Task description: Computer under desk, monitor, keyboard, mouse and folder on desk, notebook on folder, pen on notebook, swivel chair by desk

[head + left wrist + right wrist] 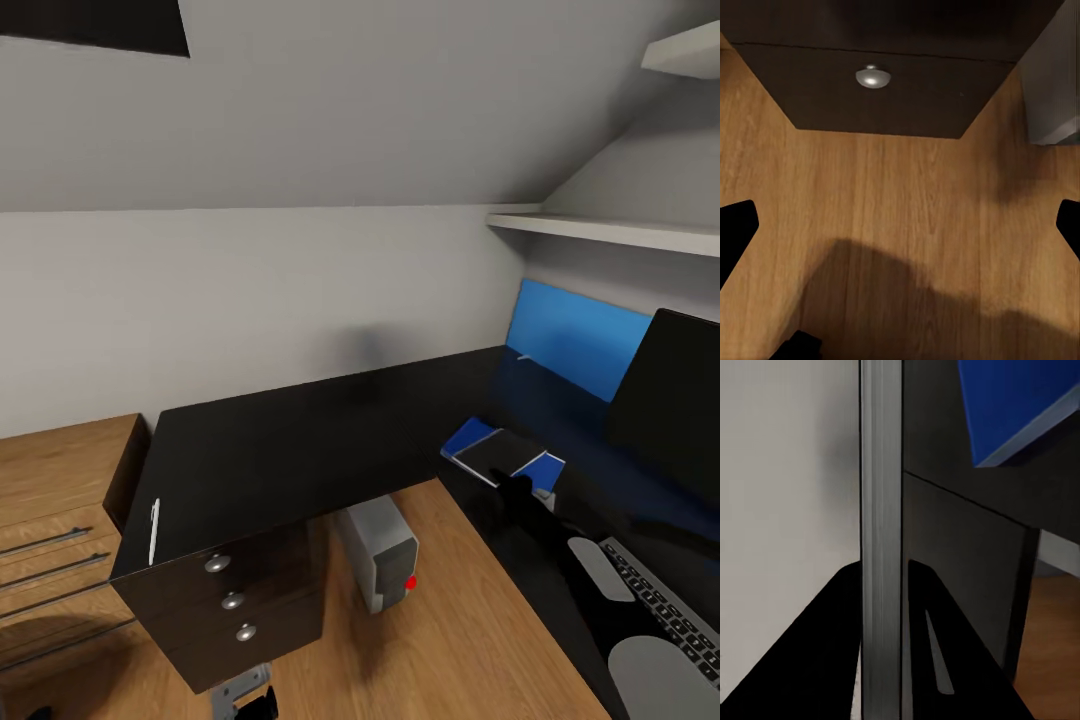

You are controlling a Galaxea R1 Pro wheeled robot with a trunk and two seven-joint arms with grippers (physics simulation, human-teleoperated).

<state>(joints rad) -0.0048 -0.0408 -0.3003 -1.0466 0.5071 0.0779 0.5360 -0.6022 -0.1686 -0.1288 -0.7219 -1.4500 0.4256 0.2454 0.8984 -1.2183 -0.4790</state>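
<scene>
One desk (300, 440) carries one pen (154, 530), one keyboard (665, 605) and one monitor (675, 400). One computer (380, 550) stands under it. Three silver knobs (232, 600) show on its drawers.

You look down on the L-shaped black bench (300, 440): the pen (154, 531) lies at its left edge above the drawers, the computer (380, 552) stands beneath, and over the right wing the notebook (498, 455) is held in your right gripper above the blue folder (470, 437), with monitor (672, 400) and keyboard (668, 610) beyond.
</scene>
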